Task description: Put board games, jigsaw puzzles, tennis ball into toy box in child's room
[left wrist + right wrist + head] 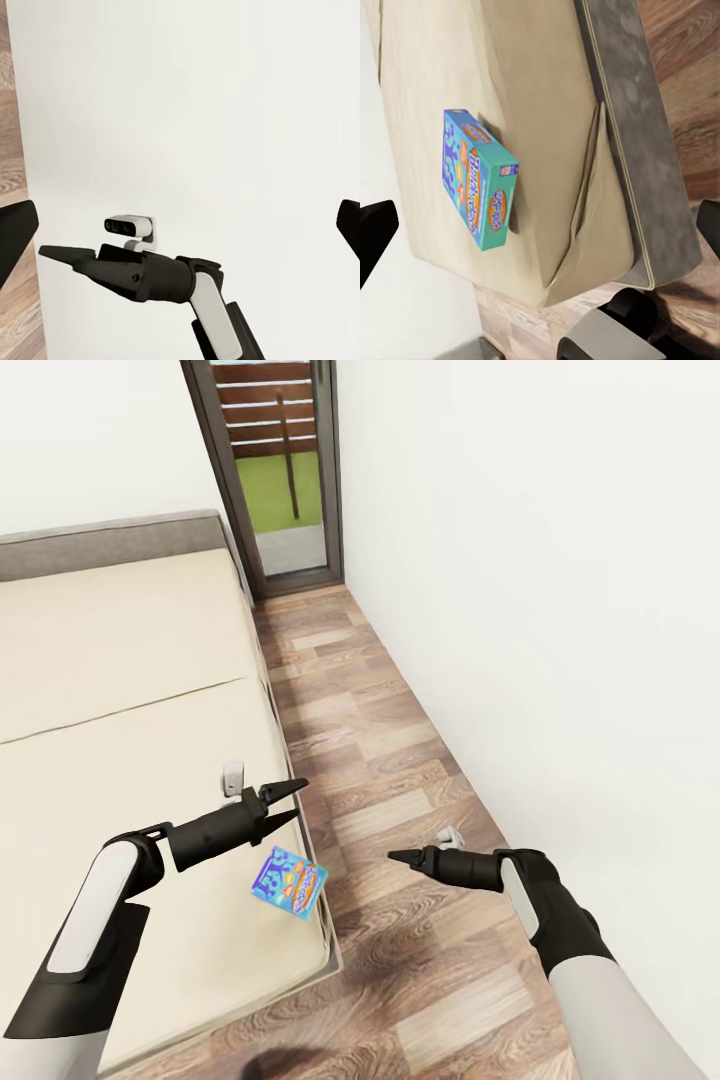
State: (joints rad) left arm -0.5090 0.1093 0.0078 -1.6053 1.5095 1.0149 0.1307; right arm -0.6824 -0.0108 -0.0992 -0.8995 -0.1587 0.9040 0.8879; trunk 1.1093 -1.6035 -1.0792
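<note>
The blue board game (pixel 291 882) lies on the beige mattress of the bed (pixel 120 690), close to the mattress corner nearest the robot and next to the wood floor (pixel 400 790). In the right wrist view the same board game (pixel 478 178) rests flat on the mattress near the grey frame (pixel 637 150).

The left gripper (pixel 290 800) hangs over the bed edge, at 12 o'clock from the board game and not touching it. Its fingers (pixel 285 790) are spread apart.

The right gripper (pixel 400 857) hangs over the floor, at 3 o'clock from the board game and well apart from it. In the left wrist view the right gripper (pixel 56 255) appears against the white wall (pixel 225 112). Its fingers are spread apart.

A glazed door (pixel 280 470) stands at 12 o'clock at the end of the floor strip.
</note>
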